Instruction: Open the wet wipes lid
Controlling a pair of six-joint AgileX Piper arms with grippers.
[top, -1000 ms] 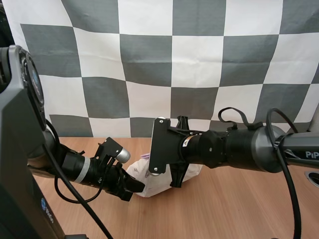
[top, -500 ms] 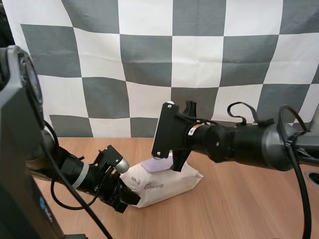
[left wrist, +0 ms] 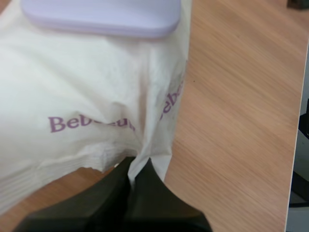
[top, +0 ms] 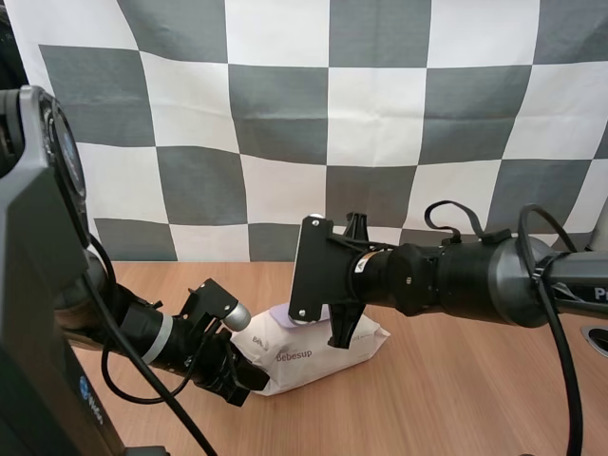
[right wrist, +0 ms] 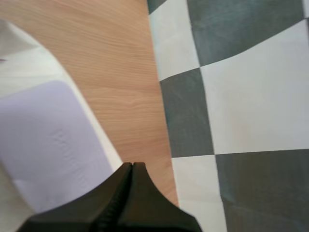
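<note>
The light wooden table (top: pixel 456 399) has bare wood on my right of the pack and in front of it, so there is free room on those sides. Between my two arms lies the soft cream-white wet wipes pack with purple lettering (top: pixel 318 353), flat on the wood, its long side slanting across the table. A pale lilac flat plastic lid (left wrist: pixel 101 17) sits on its top face. The high view hides most of it behind my right wrist, while my left wrist view shows its rounded edge lying flat on the wrapper.

My left gripper (left wrist: pixel 137 166) is clamped on the pack's crimped end, a fold of wrapper caught between the tips. My right gripper (right wrist: pixel 131 166) points down from above, fingers pressed together as one dark wedge with nothing visible between them. Its tips are at the lid's far rim, and I cannot tell whether they touch it. Bare wood lies just beyond that rim.
</note>
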